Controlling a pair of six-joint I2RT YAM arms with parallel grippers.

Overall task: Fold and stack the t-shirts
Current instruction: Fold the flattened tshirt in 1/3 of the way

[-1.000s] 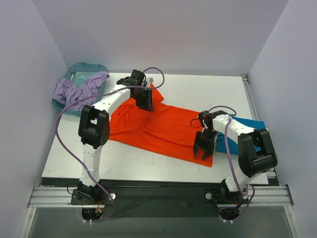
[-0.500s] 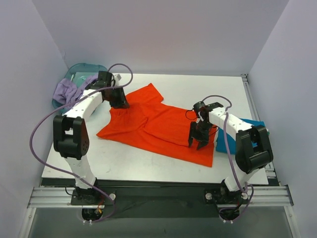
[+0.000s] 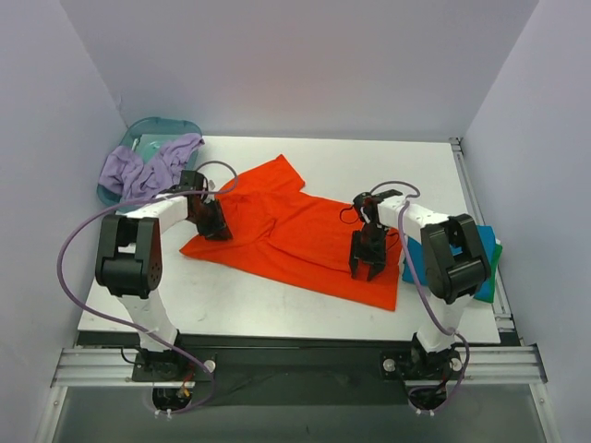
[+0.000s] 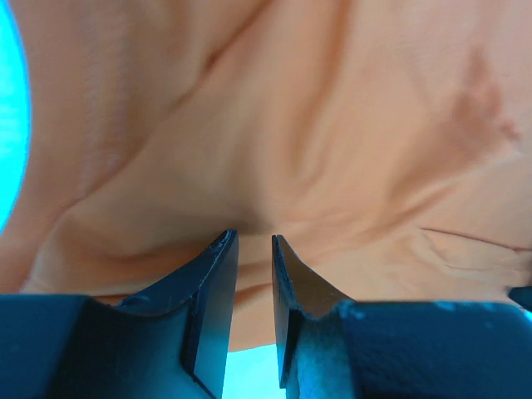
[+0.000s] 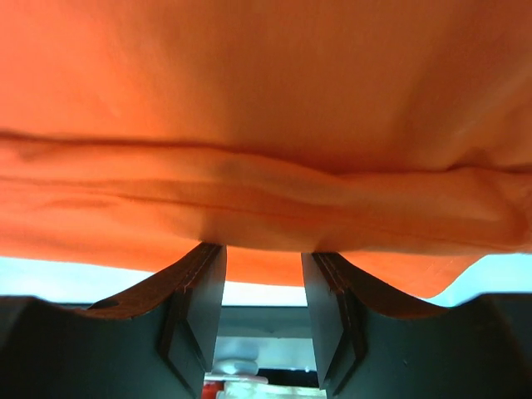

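The orange-red t-shirt [image 3: 295,231] lies spread across the middle of the table [image 3: 388,166], one sleeve pointing to the far side. My left gripper [image 3: 211,221] is at its left part; in the left wrist view the jaws [image 4: 253,241] stand almost closed over the cloth [image 4: 332,125], with wrinkles running to the tips. My right gripper [image 3: 367,260] is low on the shirt's right part; its jaws [image 5: 262,249] stand apart, tips against a fold of the cloth [image 5: 266,83]. A folded teal-blue t-shirt [image 3: 414,266] and a green one [image 3: 497,247] lie at the right, partly hidden by the right arm.
A translucent teal basin [image 3: 157,127] stands at the back left corner with purple cloth [image 3: 138,168] hanging over its rim. Grey walls close the table on three sides. The metal rail runs along the near edge.
My left gripper moved left and then nearer, and the shirt's left side spread out with it, baring the far sleeve. My right gripper shifted a little left and farther onto the shirt.
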